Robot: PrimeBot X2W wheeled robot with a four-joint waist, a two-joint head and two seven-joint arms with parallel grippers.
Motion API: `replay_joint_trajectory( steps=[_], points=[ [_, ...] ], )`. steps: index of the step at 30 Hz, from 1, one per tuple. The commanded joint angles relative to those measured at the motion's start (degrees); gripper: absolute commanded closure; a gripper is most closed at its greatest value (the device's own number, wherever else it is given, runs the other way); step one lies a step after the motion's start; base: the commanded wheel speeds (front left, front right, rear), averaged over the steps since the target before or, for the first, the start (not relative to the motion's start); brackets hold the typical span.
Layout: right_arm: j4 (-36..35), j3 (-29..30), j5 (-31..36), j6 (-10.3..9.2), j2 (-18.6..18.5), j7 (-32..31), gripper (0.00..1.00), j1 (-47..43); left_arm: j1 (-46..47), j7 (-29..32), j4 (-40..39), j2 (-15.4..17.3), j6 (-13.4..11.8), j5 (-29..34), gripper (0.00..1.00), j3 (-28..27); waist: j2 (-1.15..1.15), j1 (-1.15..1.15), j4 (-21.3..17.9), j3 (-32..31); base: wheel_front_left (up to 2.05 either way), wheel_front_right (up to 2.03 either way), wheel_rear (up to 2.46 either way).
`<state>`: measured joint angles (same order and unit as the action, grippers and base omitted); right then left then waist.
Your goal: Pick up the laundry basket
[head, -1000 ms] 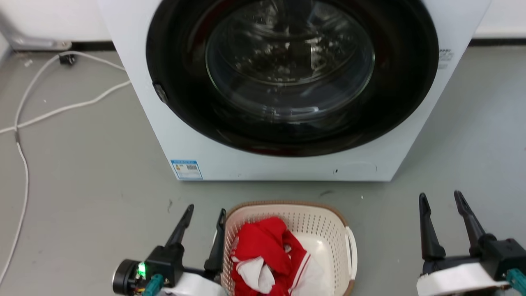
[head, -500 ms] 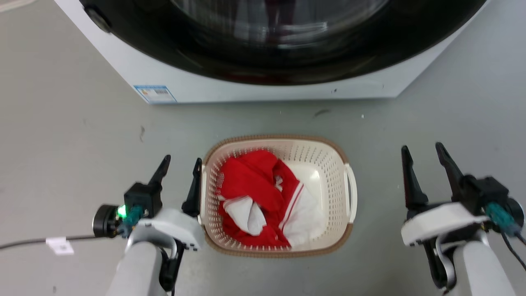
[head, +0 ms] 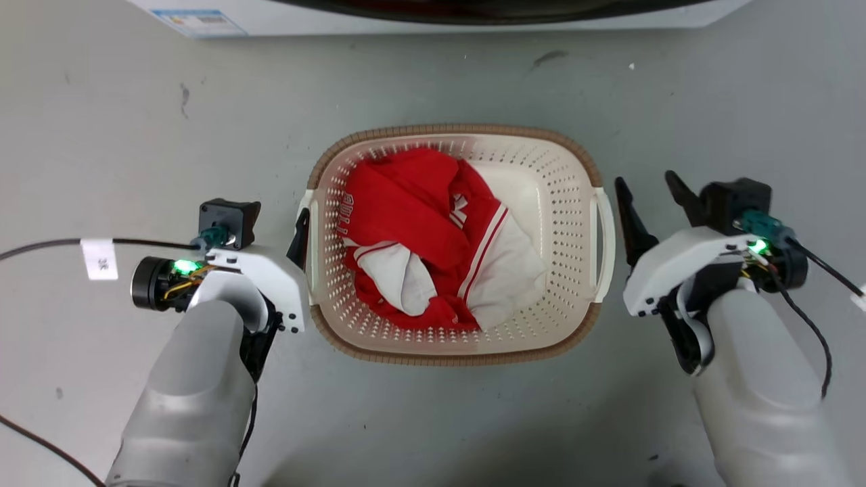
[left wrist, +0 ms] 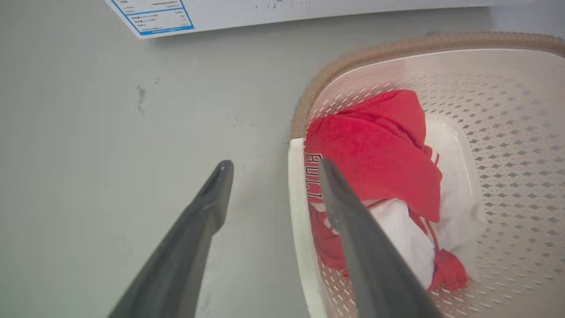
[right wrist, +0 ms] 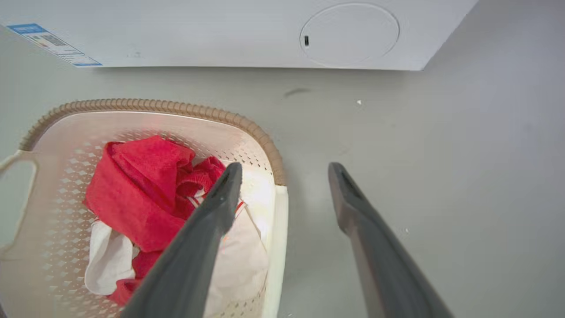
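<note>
two grippers flank the laundry basket [head: 460,348], which sits on the grey floor [head: 135,101] between them. the left gripper [left wrist: 274,164] is at the basket's left handle [left wrist: 298,207], and the right gripper [head: 644,178] is just beside its right handle [head: 605,237]. on both grippers the fingers are apart and hold nothing. in each wrist view the handle lies about in line with the gap, with one finger toward the basket's inner side and one toward its outer side.

what may go wrong, i think: if one gripper closes beside the thin handle and not around it, the basket will rise on one side only and tilt. then the red and white cloth [head: 406,216] inside can slide out. the inner finger may also catch this cloth, which lies close to the basket's left wall.

the count: two grippers, four fingers, one basket with two handles, and one bundle of cloth in it. how many pieces the bundle has i cannot tell. beyond the basket is one washer [right wrist: 220,35].
</note>
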<state>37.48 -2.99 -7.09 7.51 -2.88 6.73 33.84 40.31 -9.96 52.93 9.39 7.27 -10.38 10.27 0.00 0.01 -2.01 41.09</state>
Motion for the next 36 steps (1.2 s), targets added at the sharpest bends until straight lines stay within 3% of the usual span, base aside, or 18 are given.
replay_joint_trajectory(
  steps=[1,9,19,25,36],
  points=[
    [2.35,-0.83,-0.29,-0.04,0.01,-0.43,0.00,1.92,1.61,0.35,1.75,0.08,0.08,-0.48,0.00,0.59,0.00,-0.01,0.44,1.67,0.00,0.00,0.00],
    [16.37,-3.94,-4.27,-0.04,-0.02,-4.28,0.00,9.62,7.25,2.71,8.93,-0.54,0.21,-3.57,0.00,5.78,0.00,-0.01,1.17,4.46,0.00,0.00,0.00],
    [29.19,-6.43,-4.11,-0.04,0.00,-7.76,0.00,18.38,11.90,10.42,9.40,0.96,0.22,-13.19,0.00,16.85,0.00,-0.01,1.92,7.45,0.00,0.00,0.00],
    [32.39,-7.83,-5.20,-0.04,-0.01,-9.35,0.00,21.29,14.15,15.50,8.90,2.46,0.22,-17.63,0.00,21.93,0.00,-0.01,2.35,8.79,0.00,0.00,0.00],
    [35.67,-7.71,-5.73,-0.04,0.00,-10.12,0.00,24.31,16.51,19.17,8.56,4.86,0.21,-25.53,0.00,30.90,0.00,-0.01,2.63,10.32,0.00,0.00,0.00]
  ],
)
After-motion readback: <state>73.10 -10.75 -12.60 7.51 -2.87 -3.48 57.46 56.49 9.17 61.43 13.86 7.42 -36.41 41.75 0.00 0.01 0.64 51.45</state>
